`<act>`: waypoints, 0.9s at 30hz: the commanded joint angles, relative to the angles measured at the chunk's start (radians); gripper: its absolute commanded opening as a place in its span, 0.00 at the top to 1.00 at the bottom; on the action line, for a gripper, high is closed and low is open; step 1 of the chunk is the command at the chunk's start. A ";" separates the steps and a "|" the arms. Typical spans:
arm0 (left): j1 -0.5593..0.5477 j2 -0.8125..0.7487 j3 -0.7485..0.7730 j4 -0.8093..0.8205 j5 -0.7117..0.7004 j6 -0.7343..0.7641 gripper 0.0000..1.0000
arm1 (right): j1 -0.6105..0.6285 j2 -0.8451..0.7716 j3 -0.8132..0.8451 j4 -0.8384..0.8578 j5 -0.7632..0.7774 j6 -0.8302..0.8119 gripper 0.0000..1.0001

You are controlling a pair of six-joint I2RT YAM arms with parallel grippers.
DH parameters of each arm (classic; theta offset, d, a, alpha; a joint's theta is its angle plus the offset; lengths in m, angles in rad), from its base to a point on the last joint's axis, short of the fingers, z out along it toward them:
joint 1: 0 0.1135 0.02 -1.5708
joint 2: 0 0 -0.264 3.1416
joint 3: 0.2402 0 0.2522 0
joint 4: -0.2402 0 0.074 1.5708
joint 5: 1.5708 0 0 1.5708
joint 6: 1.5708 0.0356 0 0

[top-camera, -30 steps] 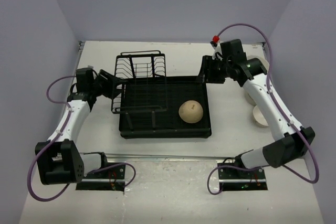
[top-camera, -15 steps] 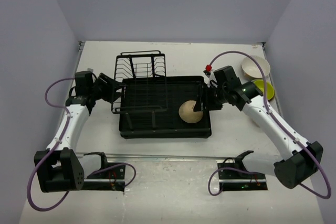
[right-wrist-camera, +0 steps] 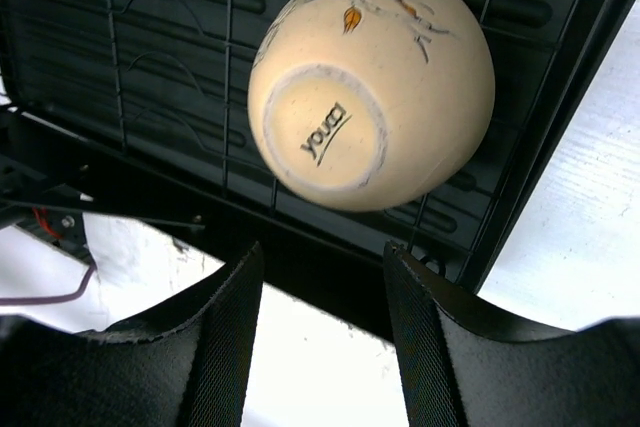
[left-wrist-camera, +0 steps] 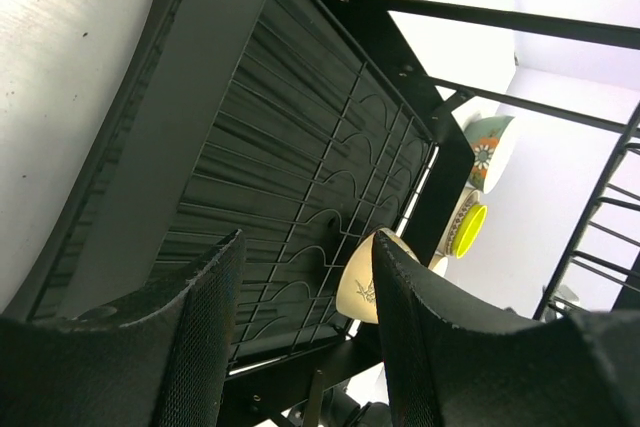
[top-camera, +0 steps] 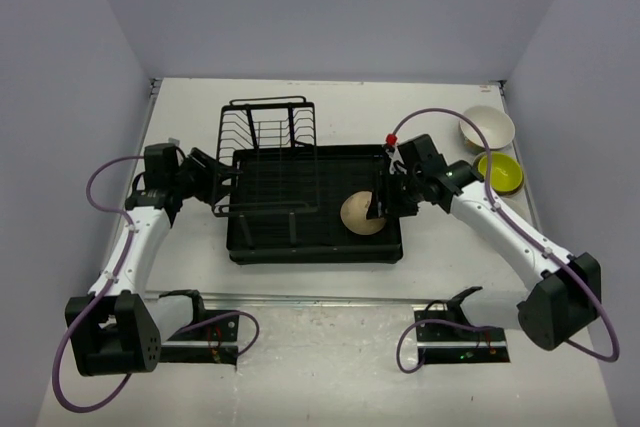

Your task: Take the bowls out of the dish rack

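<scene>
One large beige bowl (top-camera: 360,215) lies upside down in the right half of the dish rack (top-camera: 310,255), a black tray with an upright wire holder (top-camera: 268,137). My right gripper (top-camera: 379,207) hangs open just at that bowl's right edge. In the right wrist view the beige bowl (right-wrist-camera: 370,87) shows its foot ring, and the right gripper (right-wrist-camera: 322,257) is apart from it. My left gripper (top-camera: 222,183) is open at the rack's left edge, with nothing between the fingers (left-wrist-camera: 205,327). The left wrist view looks across the tray (left-wrist-camera: 260,147) to the beige bowl (left-wrist-camera: 360,282).
Outside the rack at the back right stand a cream bowl (top-camera: 487,127) and a yellow-green bowl (top-camera: 499,171). The left wrist view shows the yellow-green bowl (left-wrist-camera: 467,229) and a teal bowl with an orange flower (left-wrist-camera: 487,147). Lilac walls close in three sides.
My right arm swung from the rack's back right corner forward and down to the beige bowl, uncovering the bowls at the right. The left arm barely shifted.
</scene>
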 commanded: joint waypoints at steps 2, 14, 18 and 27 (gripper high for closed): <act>0.007 -0.007 -0.004 0.005 0.030 0.028 0.45 | 0.006 0.055 0.030 0.054 0.033 -0.014 0.48; 0.007 -0.016 -0.029 0.022 0.057 0.024 0.44 | 0.010 0.208 0.090 0.136 -0.072 0.008 0.48; 0.004 -0.016 -0.035 0.020 0.072 0.031 0.40 | 0.022 0.261 0.136 0.137 -0.088 0.009 0.48; -0.091 0.012 0.003 0.040 0.035 0.054 0.23 | 0.053 0.363 0.238 0.139 -0.138 0.022 0.48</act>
